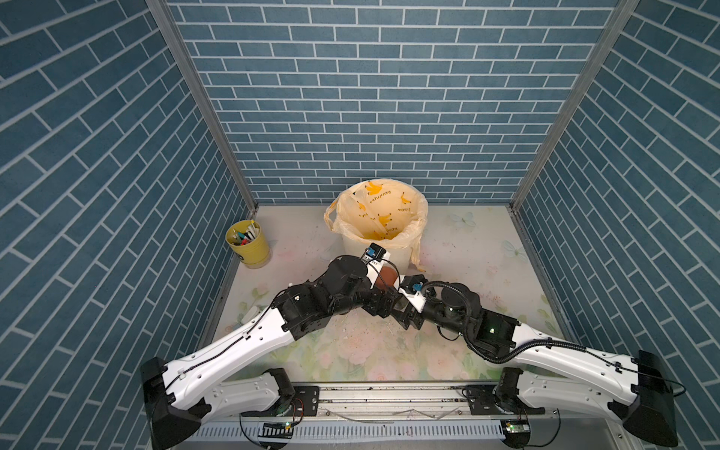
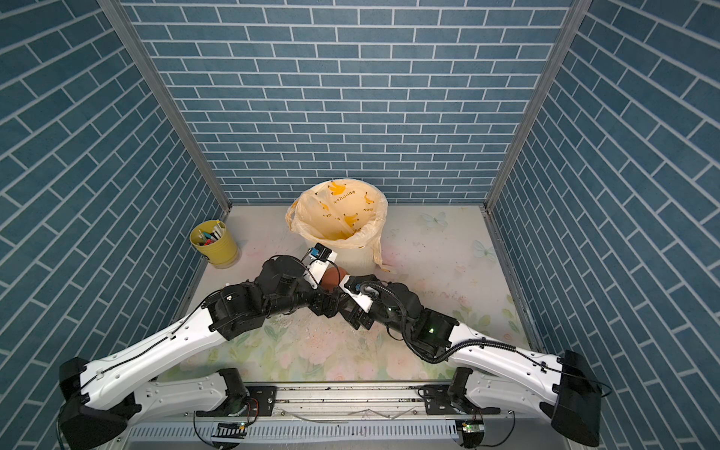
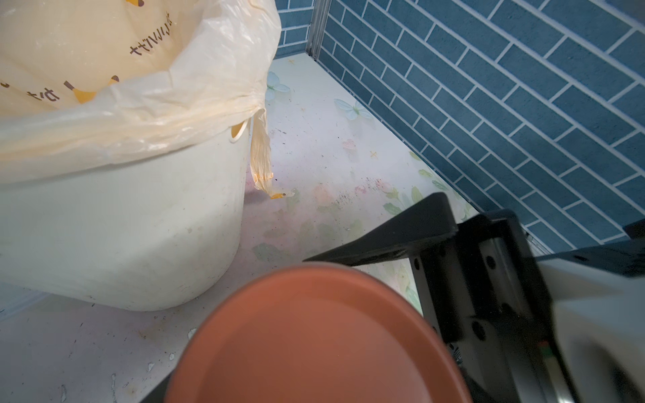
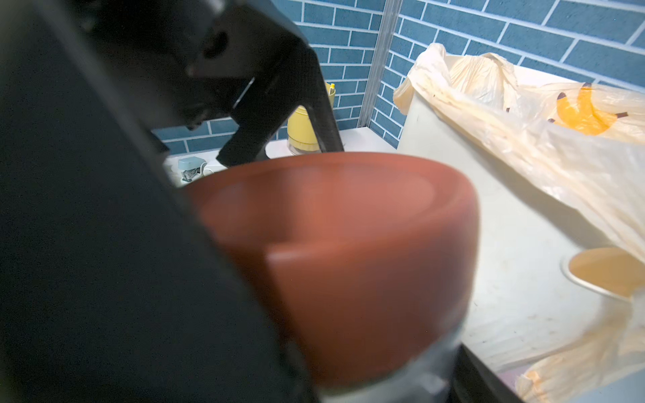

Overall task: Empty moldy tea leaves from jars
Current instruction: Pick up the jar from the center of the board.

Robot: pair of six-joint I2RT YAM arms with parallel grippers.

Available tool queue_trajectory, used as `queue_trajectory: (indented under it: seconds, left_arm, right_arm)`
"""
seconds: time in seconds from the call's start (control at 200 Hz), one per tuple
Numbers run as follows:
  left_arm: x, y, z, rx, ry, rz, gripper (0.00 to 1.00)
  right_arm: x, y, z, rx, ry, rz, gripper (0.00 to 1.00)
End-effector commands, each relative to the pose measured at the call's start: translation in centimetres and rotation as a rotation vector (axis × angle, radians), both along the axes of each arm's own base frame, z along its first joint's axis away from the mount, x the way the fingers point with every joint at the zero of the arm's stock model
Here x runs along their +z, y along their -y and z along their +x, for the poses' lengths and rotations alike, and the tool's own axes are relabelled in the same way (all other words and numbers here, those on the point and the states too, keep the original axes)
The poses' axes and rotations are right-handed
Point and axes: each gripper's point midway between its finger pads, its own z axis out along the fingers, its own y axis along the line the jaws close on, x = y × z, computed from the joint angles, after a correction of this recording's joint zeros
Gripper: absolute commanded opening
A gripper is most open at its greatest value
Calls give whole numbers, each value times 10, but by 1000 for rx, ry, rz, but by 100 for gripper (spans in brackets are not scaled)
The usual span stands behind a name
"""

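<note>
Top views: the cream bin [image 1: 352,249] is noted at far centre. The jar [image 1: 387,277] is located just near of it, between both wrists, lid [image 3: 314,335] uppermost and still on. The left fingers [image 4: 279,104] are judged clamped on the jar body. The right fingers [image 3: 394,230] are placed astride the lid from the right; closure cannot be told. No tea leaves are seen.

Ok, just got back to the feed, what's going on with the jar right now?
Both arms meet at the glass jar, just in front of the lined bin. The left gripper and right gripper flank it from opposite sides, with a right finger beside the reddish-brown lid. The lid is on, so the emptying is not yet done. Whether either gripper is clamped cannot be seen, and the tea leaves are hidden.
</note>
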Motion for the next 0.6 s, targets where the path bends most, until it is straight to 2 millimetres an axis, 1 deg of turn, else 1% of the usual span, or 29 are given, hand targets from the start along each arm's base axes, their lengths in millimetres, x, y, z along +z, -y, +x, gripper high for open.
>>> queue_trajectory:
  seconds: [0.0, 0.12, 0.145, 0.185, 0.225, 0.23, 0.27, 0.34, 0.4, 0.435, 0.505, 0.54, 0.595]
  left_arm:
    - [34, 6, -2, -22, 41, -116, 0]
    - [37, 8, -3, -29, 45, -133, 0]
    - [38, 7, -4, -29, 49, -134, 0]
    - [40, 5, -3, -24, 54, -133, 0]
    - [42, 4, -3, -19, 63, -133, 0]
    - [42, 3, -3, -18, 65, -135, 0]
    - [44, 2, -3, -20, 72, -136, 3]
    - [47, 0, -3, -20, 86, -141, 17]
    - [51, -2, -4, -22, 100, -144, 37]
    - [52, -4, -5, -19, 109, -144, 47]
    - [55, -9, -4, -10, 124, -145, 61]
    - [56, -10, -5, -7, 131, -146, 73]
    - [58, -13, -5, -5, 145, -151, 81]
  right_arm:
    - [10, -1, 6, -26, 49, 26, 65]
    - [14, -1, 5, -26, 50, 26, 40]
    - [17, 0, 5, -24, 51, 27, 33]
    - [23, 0, 4, -18, 57, 34, 20]
    - [25, 0, 4, -14, 61, 33, 1]
    - [26, 0, 4, -13, 62, 33, 0]
    - [27, 0, 4, -14, 64, 30, 0]
    - [25, -1, 4, -11, 58, 16, 0]
    - [23, -2, 4, -9, 49, 13, 0]
    - [23, -2, 3, -10, 43, 17, 0]
    - [26, 0, 4, -15, 40, 30, 0]
    - [27, 1, 4, -19, 42, 33, 0]
    - [29, 2, 5, -24, 41, 32, 0]
